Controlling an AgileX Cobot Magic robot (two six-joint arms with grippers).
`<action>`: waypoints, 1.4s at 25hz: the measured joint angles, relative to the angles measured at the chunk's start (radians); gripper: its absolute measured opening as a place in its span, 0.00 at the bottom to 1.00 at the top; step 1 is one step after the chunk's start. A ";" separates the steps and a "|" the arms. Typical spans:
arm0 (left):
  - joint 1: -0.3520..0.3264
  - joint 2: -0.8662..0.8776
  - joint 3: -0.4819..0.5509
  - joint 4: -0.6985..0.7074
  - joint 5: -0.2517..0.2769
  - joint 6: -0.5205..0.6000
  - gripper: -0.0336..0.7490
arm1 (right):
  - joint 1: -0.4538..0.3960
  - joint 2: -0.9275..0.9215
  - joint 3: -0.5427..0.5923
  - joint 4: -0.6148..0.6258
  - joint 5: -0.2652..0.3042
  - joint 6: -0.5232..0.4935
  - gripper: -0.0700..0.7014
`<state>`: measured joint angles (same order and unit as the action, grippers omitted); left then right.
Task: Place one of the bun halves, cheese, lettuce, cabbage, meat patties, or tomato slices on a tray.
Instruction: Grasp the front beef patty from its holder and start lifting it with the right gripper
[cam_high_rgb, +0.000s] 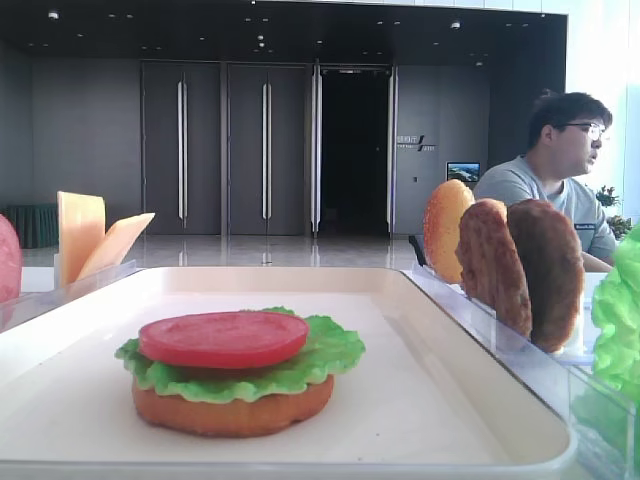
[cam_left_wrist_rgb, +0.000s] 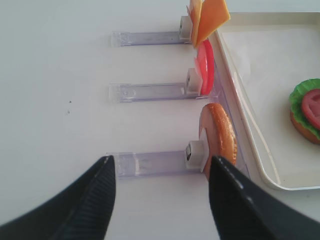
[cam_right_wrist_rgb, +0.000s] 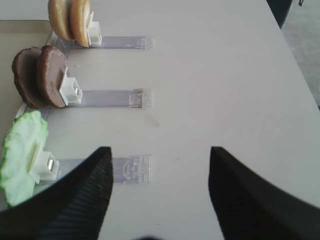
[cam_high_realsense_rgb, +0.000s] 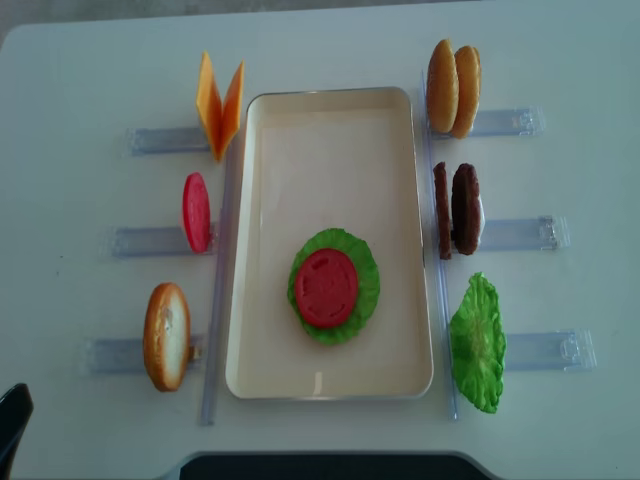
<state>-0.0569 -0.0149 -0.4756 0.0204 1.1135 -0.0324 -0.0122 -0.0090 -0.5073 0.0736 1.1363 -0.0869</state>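
Left gripper (cam_left_wrist_rgb: 160, 200) jaws spread wide, holding nothing; only the two dark fingers show in the left wrist view, bases cut off by the bottom edge. It hovers over the white table (cam_left_wrist_rgb: 60, 100) above a clear holder (cam_left_wrist_rgb: 150, 162) carrying an upright bun half (cam_left_wrist_rgb: 220, 137). In the overhead view only a dark sliver at the bottom-left corner may belong to this arm; can't tell.

Right gripper (cam_right_wrist_rgb: 160, 195) also wide apart and empty, fingers cropped at the bottom edge. It hangs over bare table, just beside the holder with the lettuce (cam_right_wrist_rgb: 22, 155), whose leaf is cut off at the left edge. Not seen in the overhead view.

Tray (cam_high_realsense_rgb: 330, 110) sits mid-table. On it, a stack: bun half (cam_high_rgb: 235, 410) at the bottom, lettuce leaf (cam_high_rgb: 320, 355) on it, tomato slice (cam_high_rgb: 222, 338) on top. From overhead the bottom bun is hidden under the leaf.

Left of tray, standing in holders: cheese (cam_high_realsense_rgb: 220, 105) slices splayed in a V, a second tomato slice (cam_high_realsense_rgb: 196, 212), and the bun half. Right of tray: two bun halves (cam_high_realsense_rgb: 452, 88), two meat patties (cam_high_realsense_rgb: 457, 210), spare lettuce.

Low front view: a seated person (cam_high_rgb: 555, 160) behind the table, partly hidden by patties; left-side items cropped.
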 joint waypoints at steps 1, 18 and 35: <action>0.000 0.000 0.000 0.000 0.000 0.000 0.62 | 0.000 0.000 0.000 0.000 0.000 0.000 0.62; 0.000 0.000 0.000 0.000 0.000 0.000 0.62 | 0.000 0.059 0.000 0.000 0.000 0.000 0.58; 0.000 0.000 0.000 -0.001 0.000 0.000 0.62 | 0.000 0.970 -0.317 0.132 -0.112 0.000 0.58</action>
<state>-0.0569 -0.0149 -0.4756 0.0193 1.1132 -0.0324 -0.0122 0.9612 -0.8245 0.2055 1.0241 -0.0869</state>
